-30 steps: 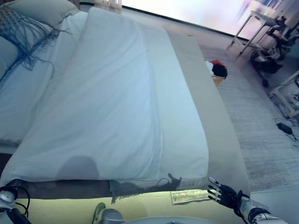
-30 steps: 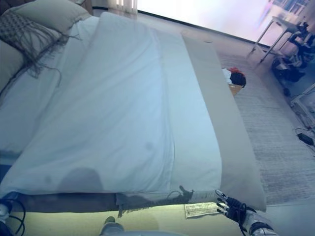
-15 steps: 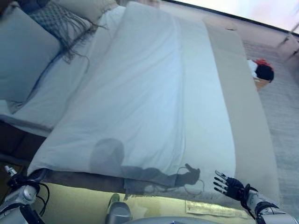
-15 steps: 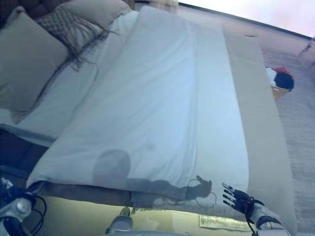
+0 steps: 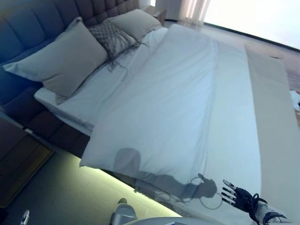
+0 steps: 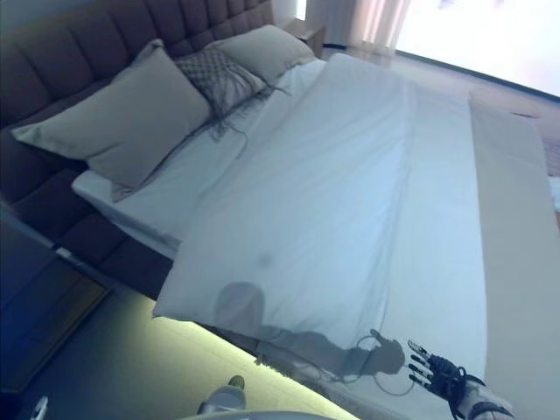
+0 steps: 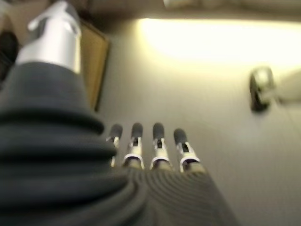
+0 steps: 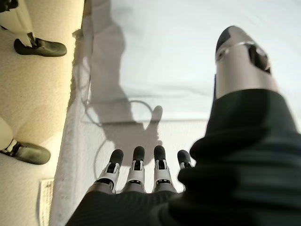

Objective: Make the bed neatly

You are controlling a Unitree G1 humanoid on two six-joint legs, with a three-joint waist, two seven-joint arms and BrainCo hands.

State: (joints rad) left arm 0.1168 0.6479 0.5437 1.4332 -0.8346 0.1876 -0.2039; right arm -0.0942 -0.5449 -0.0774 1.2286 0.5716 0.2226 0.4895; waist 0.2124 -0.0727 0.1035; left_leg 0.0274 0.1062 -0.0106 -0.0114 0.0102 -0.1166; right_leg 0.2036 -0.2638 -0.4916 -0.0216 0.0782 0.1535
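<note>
The camera has turned since a second ago, so the headboard (image 5: 42,23) and pillows (image 5: 65,58) now show; the bed things lie as they did. Nearest, the right hand (image 5: 240,197) floats over the bed's near corner, fingers straight and spread, holding nothing. The white duvet (image 5: 178,103) lies flat just past it, not touching. The left hand (image 7: 150,148), fingers straight, hangs over the floor (image 7: 207,94), empty.

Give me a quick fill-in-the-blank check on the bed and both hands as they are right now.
1. The right robot hand hovers over the white duvet with its fingers ____.
2. The fringed cushion lies between two plain ____.
3. The left robot hand shows only in its own ____ view, above the floor.

Missing: open; pillows; wrist
</note>
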